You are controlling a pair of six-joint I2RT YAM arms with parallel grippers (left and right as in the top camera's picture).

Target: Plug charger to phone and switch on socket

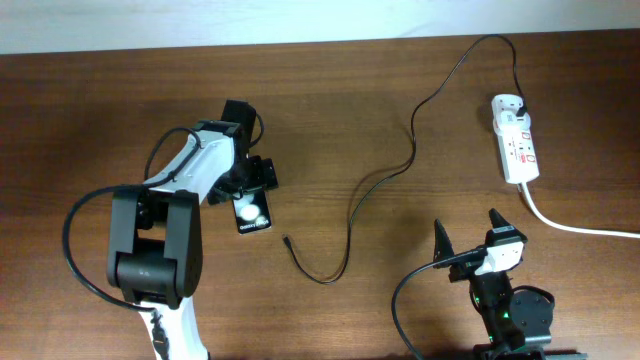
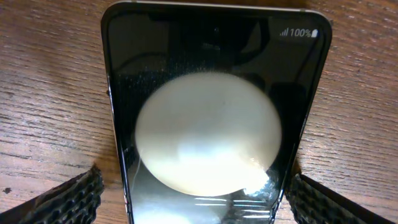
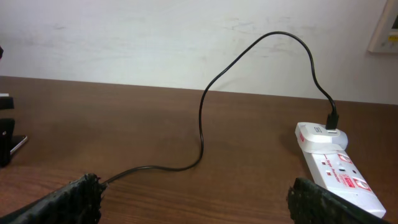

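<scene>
The phone (image 1: 252, 213) lies flat on the wooden table, a black slab with white round spots on its screen. My left gripper (image 1: 253, 190) is open, one finger on each side of the phone's middle. In the left wrist view the phone (image 2: 211, 56) fills the frame between the fingers (image 2: 196, 199), with a strip of wood showing on the left side. The charger cable (image 1: 414, 140) runs from its plug in the socket (image 1: 515, 140) to a free connector end (image 1: 287, 238) on the table. My right gripper (image 1: 468, 228) is open and empty.
The socket's thick white cord (image 1: 580, 228) runs off to the right edge. In the right wrist view the charger cable (image 3: 202, 124) arcs up from the socket (image 3: 336, 171), between the open fingers (image 3: 193, 199). A pale wall stands behind the table.
</scene>
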